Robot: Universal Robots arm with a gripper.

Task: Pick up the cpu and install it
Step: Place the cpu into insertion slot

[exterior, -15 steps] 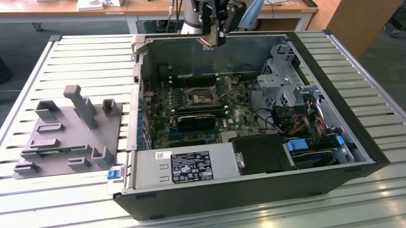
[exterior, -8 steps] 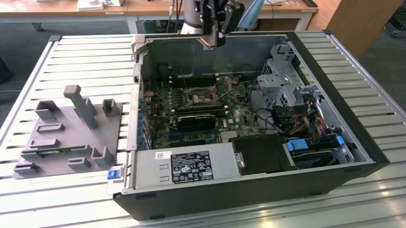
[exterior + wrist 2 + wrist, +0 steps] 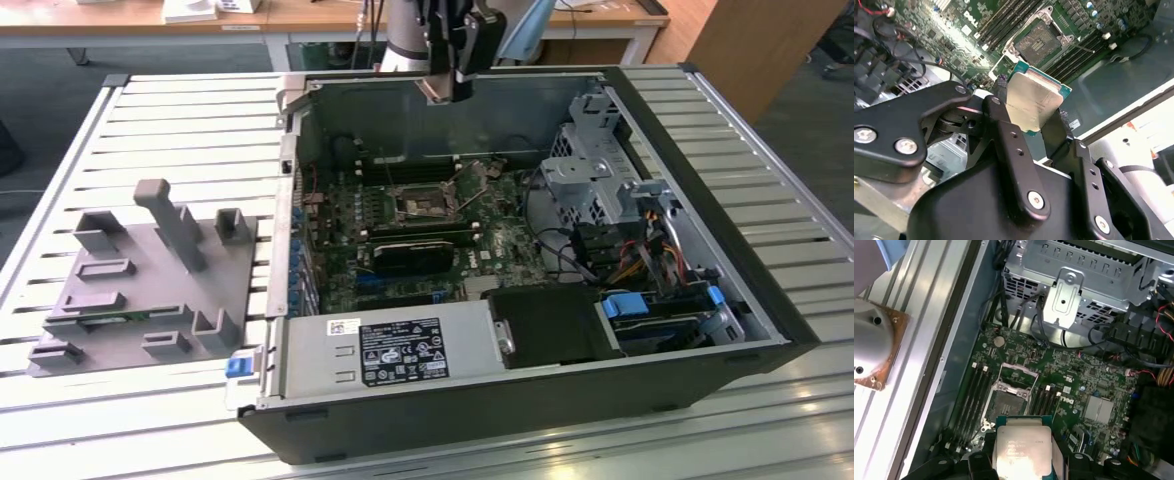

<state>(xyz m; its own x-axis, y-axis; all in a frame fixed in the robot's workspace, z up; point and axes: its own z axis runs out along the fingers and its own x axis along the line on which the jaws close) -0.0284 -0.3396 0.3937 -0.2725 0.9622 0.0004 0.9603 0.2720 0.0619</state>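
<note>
The cpu [image 3: 1033,100] is a flat square chip with a shiny silver top and a green rim. My gripper [image 3: 1029,114] is shut on it, one black finger [image 3: 1002,125] on each side. In the exterior view the gripper [image 3: 447,85] hangs with the cpu [image 3: 435,90] over the back wall of the open computer case [image 3: 747,300]. The empty socket [image 3: 424,203] sits on the green motherboard lower down, towards the middle of the case. In the first wrist view the cpu [image 3: 1023,447] is clear of the open socket [image 3: 1006,400], with the gripper [image 3: 1024,462] around it.
A grey holder plate [image 3: 147,290] with upright blocks lies on the slatted table at the exterior view's left. Inside the case are a black heatsink block [image 3: 414,255], a power supply [image 3: 387,350], a metal drive cage [image 3: 601,160] and loose cables [image 3: 641,240].
</note>
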